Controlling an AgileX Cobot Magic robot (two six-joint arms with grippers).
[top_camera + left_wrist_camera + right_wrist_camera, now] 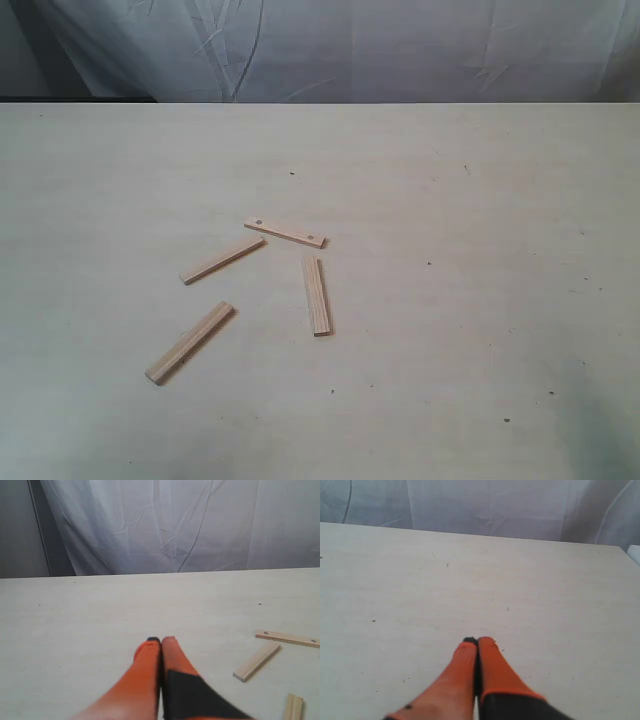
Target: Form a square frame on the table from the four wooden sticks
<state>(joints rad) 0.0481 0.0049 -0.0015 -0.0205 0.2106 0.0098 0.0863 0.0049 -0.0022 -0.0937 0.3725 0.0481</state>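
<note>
Lying loose and unjoined, the sticks form no square frame yet. The holed stick (pixel 286 233) sits at 12 o'clock of the group. A plain stick (pixel 223 260) is at 10 o'clock, its end near the holed one's. A third stick (pixel 317 295) is at 4 o'clock, and the outlying stick (pixel 189 344) at 7 o'clock, well apart. All rest flat on the bench (pixel 480 180), toward 9 o'clock of its middle. Left claw (pixel 161 641) and right claw (pixel 478 641) are both fully closed, empty and clear of the sticks. Assessment: assembly not started. The next move calls for opening a claw and descending on one stick, probably the outlier.
</note>
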